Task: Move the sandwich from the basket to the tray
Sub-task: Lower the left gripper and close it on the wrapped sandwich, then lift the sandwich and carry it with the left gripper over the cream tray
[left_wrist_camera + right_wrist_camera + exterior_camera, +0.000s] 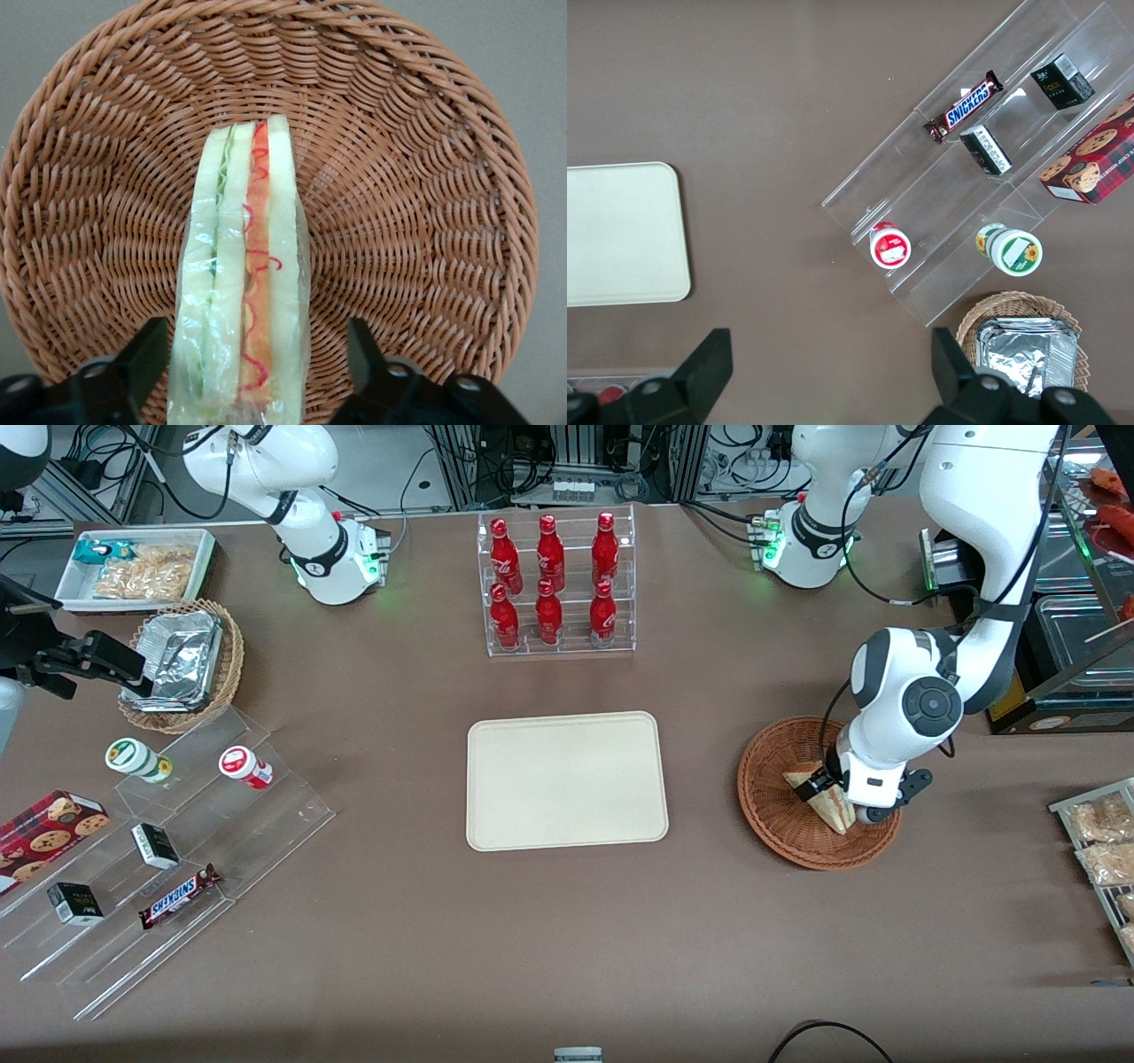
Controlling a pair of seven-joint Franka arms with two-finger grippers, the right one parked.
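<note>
- One sandwich stands on edge inside the basket, its pale bread layers striped with green filling along one side and red along the other, wrapped in clear film.
- Both black fingers flank it, one on each side; the finger on the green side sits just beside the wrap, while a visible strip of wicker separates the other from the bread, so the jaws stand spread wide and hold nothing.
- From the front, the gripper is lowered into the basket at the right of the frame, with the sandwich slanting beneath it.
- Wicker weave surrounds the wedge on all sides; it lies near the bowl's middle.
- At frame centre the cream tray lies flat on the brown table, well apart from the basket.
- Above the tray in the frame, a clear rack of red bottles stands farther from the camera.
</note>
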